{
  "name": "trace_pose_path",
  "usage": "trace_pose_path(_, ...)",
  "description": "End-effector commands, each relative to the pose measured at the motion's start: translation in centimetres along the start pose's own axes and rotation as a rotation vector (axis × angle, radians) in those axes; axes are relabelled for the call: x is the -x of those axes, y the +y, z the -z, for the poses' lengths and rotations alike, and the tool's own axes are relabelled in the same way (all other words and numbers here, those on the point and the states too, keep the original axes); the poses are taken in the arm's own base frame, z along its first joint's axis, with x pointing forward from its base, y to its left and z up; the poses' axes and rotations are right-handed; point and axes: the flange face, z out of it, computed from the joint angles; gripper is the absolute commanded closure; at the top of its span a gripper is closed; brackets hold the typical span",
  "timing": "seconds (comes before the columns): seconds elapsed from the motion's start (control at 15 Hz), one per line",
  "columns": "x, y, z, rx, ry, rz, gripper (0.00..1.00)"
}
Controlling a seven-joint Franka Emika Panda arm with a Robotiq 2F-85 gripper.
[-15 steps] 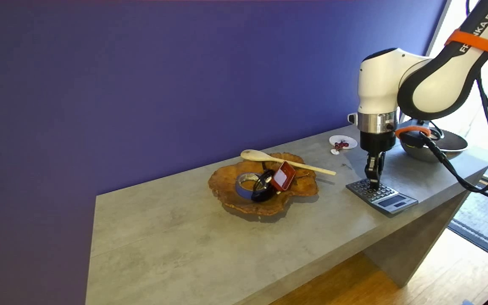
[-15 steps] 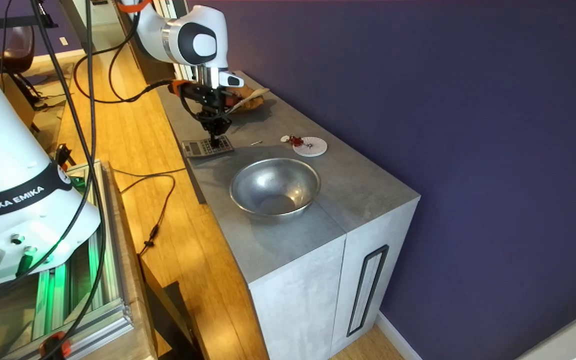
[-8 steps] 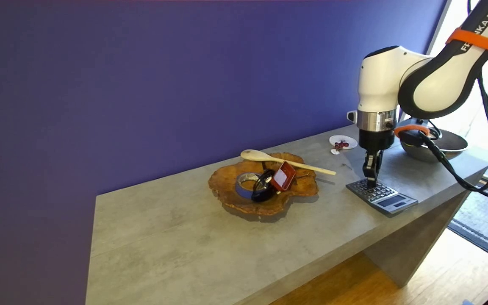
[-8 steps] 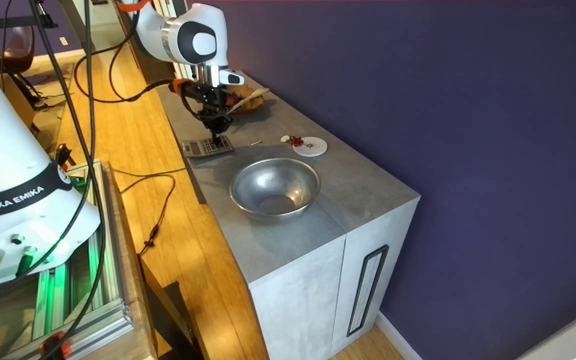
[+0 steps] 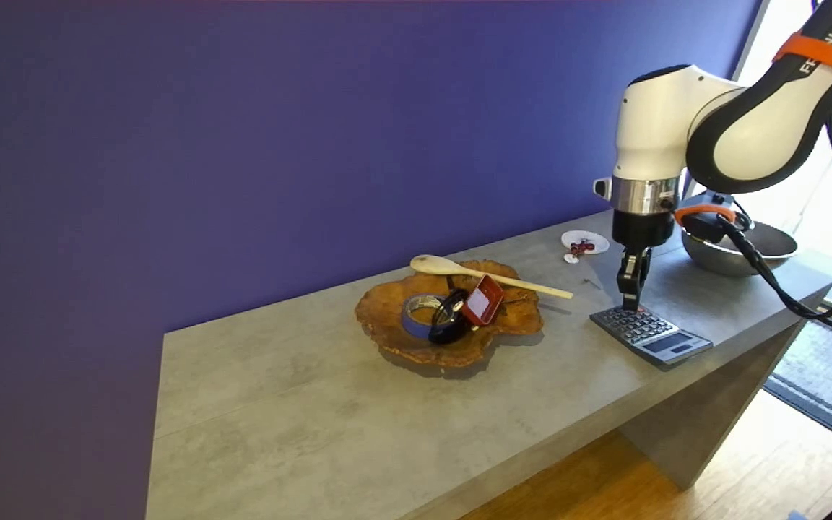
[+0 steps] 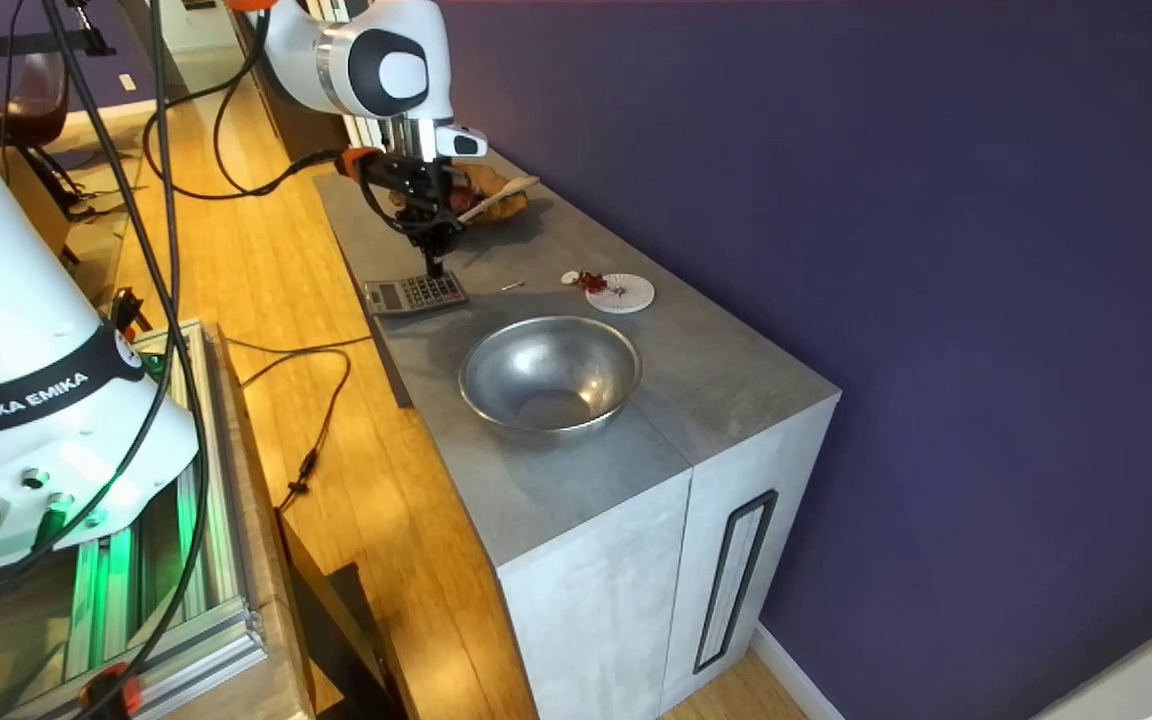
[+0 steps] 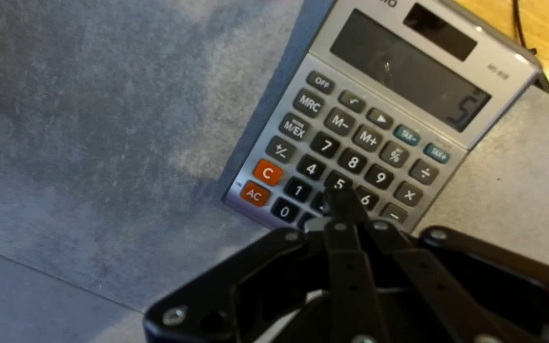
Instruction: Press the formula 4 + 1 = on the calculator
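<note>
jaws: together, gripping nothing, tip over the number keys (image 7: 337,179), contact unclear | desk calculator (image 7: 379,116): beneath the jaws on the bench (image 5: 358,419), long axis running across it, display (image 7: 412,71) end pointing away from them to the bench's nearest edge | display reads 5; sum likely entered, straight lift probably next

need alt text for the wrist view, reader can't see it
A calculator lies diagonally on a grey table, its screen showing 5. The closed black gripper, at the bottom, hides part of the keypad.
</note>
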Motion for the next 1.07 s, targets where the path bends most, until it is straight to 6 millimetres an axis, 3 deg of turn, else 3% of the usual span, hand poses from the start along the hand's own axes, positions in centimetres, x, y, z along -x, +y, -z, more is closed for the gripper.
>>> trace_pose_path(0.0, 1.0, -0.4, 1.2, -0.002, 0.032, 0.013, 1.0)
trace_pose_path(0.33, 0.9, -0.5, 1.6, 0.005, 0.057, 0.006, 1.0)
trace_pose_path(1.0, -0.9, 0.1, 0.2, 0.006, 0.055, 0.029, 1.0)
